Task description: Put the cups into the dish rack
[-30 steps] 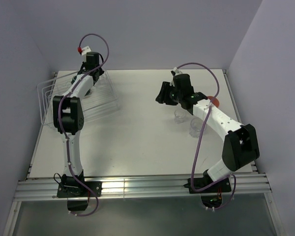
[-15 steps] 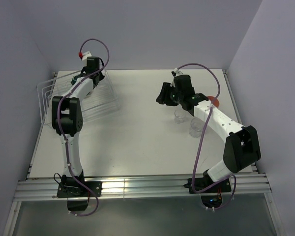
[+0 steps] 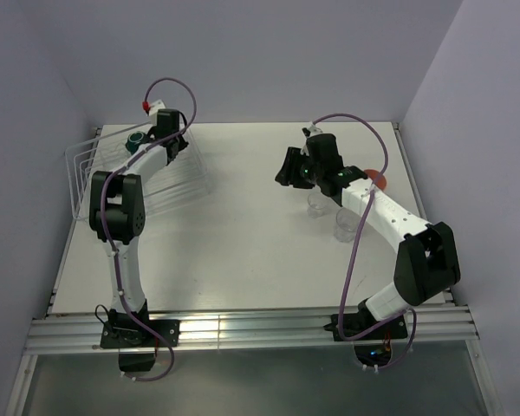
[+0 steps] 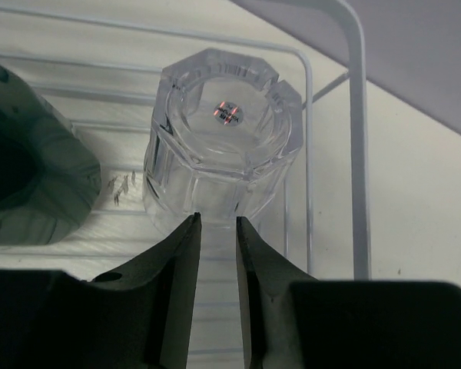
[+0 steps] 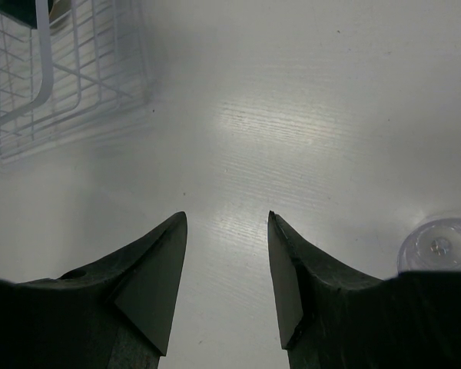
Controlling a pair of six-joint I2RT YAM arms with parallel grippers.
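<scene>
In the left wrist view a clear tumbler stands upside down in the dish rack, next to the dark green mug. My left gripper is shut to a narrow slit, its tips right at the tumbler's near rim, and nothing is clamped. From above, the left gripper hangs over the rack's far end beside the mug. My right gripper is open and empty above bare table. Two clear tumblers and the salmon-pink cup stand by the right arm.
The right wrist view has the rack's corner at upper left and one clear tumbler at the right edge. Lavender walls enclose the table on three sides. An aluminium rail runs along the near edge.
The left wrist has shifted slightly toward the front right over the rack, uncovering the green mug from above, and its jaws have narrowed a touch. The right arm has barely moved.
</scene>
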